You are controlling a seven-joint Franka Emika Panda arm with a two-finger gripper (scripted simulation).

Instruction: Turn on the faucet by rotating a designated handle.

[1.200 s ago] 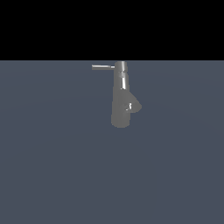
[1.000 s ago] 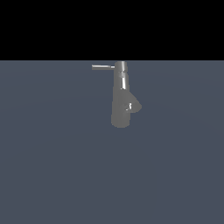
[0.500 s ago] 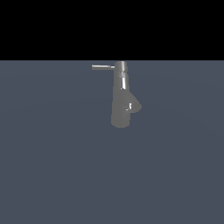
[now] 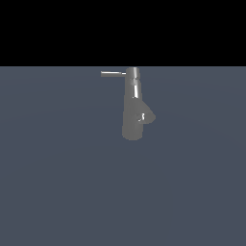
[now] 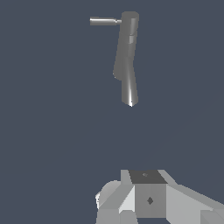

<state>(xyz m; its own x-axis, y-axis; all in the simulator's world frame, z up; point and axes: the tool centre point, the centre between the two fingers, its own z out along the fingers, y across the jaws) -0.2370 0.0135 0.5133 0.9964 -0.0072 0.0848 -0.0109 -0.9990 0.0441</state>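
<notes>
The grey metallic faucet stands upright on the dark grey floor, with its stubby spout angled toward the exterior view's right. The handle, a thin silver rod, sticks out level from the faucet's top toward the exterior view's left. The arm does not show in the exterior view. In the wrist view the faucet and its handle lie well ahead of my gripper. Only grey blocky parts of the gripper show at the picture's edge, apart from the faucet and touching nothing. I cannot tell how its jaws stand.
The flat dark grey floor runs all around the faucet. A black background fills the space above it in the exterior view. No other objects show.
</notes>
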